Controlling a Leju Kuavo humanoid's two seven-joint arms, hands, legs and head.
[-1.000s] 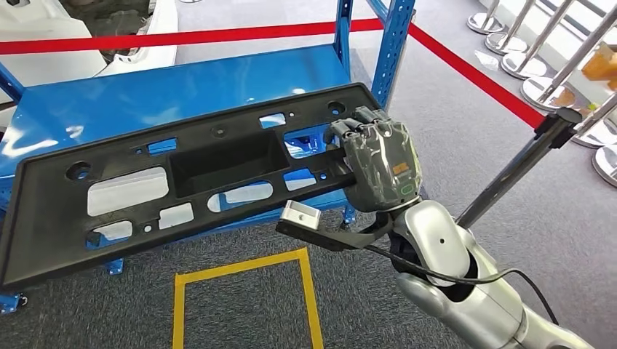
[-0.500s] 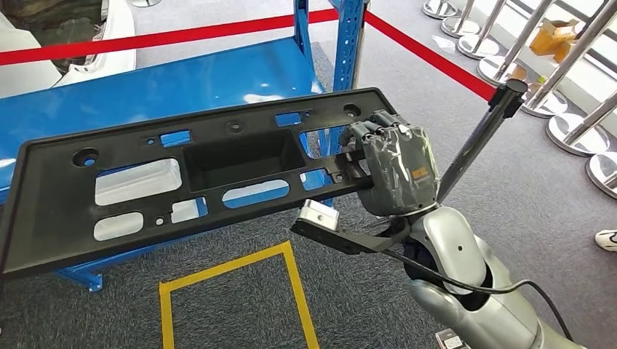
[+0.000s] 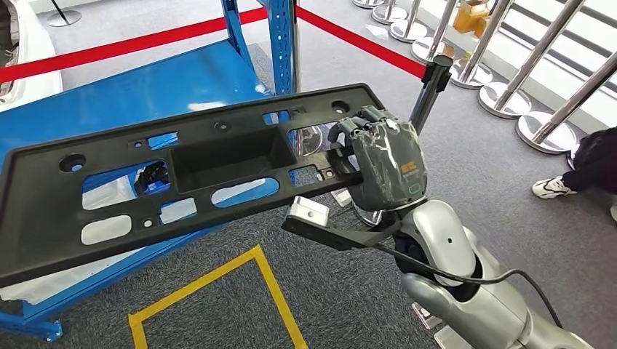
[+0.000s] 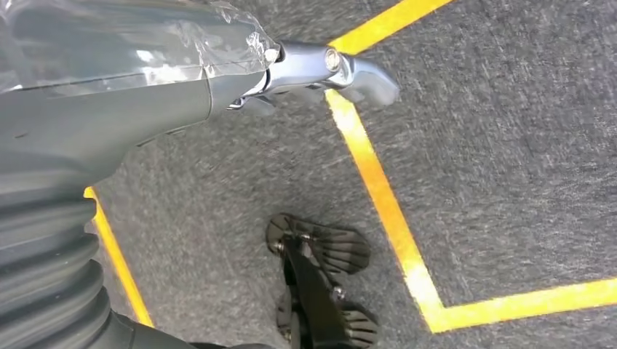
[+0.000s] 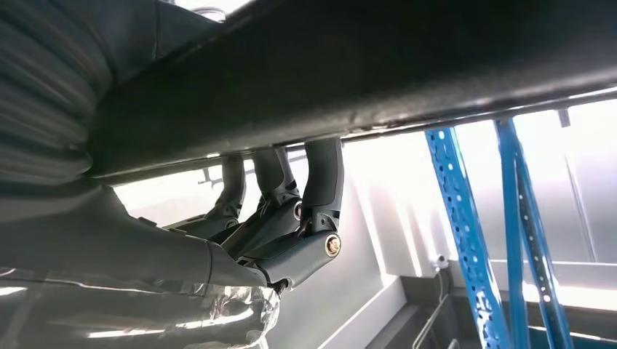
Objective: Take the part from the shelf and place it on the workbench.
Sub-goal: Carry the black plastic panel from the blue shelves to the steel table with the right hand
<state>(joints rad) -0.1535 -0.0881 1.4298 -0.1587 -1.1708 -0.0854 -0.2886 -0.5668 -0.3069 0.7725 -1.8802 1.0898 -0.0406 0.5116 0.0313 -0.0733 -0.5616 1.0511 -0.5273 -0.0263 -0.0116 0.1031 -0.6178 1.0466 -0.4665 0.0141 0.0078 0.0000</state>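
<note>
The part [image 3: 218, 156] is a long black plastic panel with several cut-outs. It hangs in the air in front of me, above the floor and the front edge of the blue shelf [image 3: 145, 87]. My right hand [image 3: 382, 163] grips its right end, fingers curled into the cut-out there. In the right wrist view the part [image 5: 364, 80] runs across as a dark bar, and the fingers [image 5: 320, 182] of my right hand [image 5: 284, 218] hook around it. My left hand [image 4: 145, 80] hangs over the grey carpet with its fingers sticking out and nothing in it.
A yellow tape square [image 3: 276, 291] marks the carpet below the part. A red belt barrier [image 3: 131, 45] and chrome stanchions [image 3: 429, 87] stand behind and to the right. A person's shoe [image 3: 553, 187] is at the right edge. White sheets lie under the shelf [image 3: 44, 280].
The whole picture has shifted: the camera has turned, so the shelf and tape square slide left. The part stays in my right hand. A person's shoe has come into view at the right.
</note>
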